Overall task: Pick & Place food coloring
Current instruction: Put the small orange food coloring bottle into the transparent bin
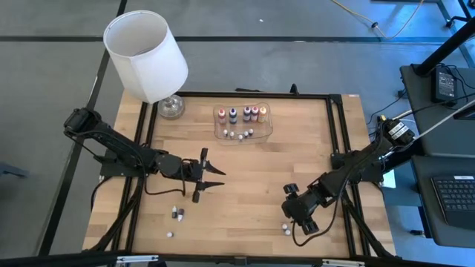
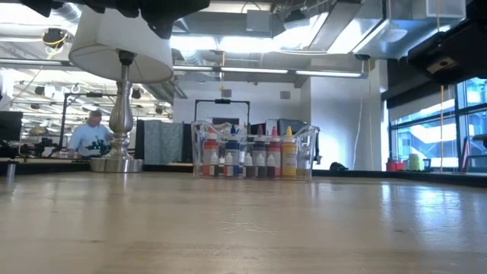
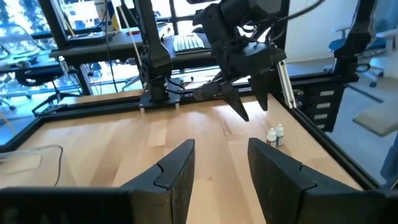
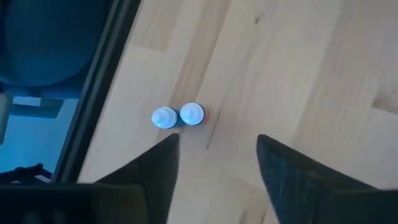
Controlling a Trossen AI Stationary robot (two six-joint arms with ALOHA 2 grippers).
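The right gripper [image 4: 214, 168] is hovering open above two tiny food coloring bottles [image 4: 178, 116] standing together on the tabletop [image 1: 252, 178], where an off-centre descent is risking toppling them, while the left gripper [image 1: 211, 176] is waiting open.

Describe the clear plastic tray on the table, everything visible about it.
The clear plastic tray is fairly deep, transparent and round-cornered, lying flat on the wooden table near its far edge, beside the lamp. A row of coloured bottles stands upright inside it, with tiny whitish bottles in front. Neither gripper touches it.
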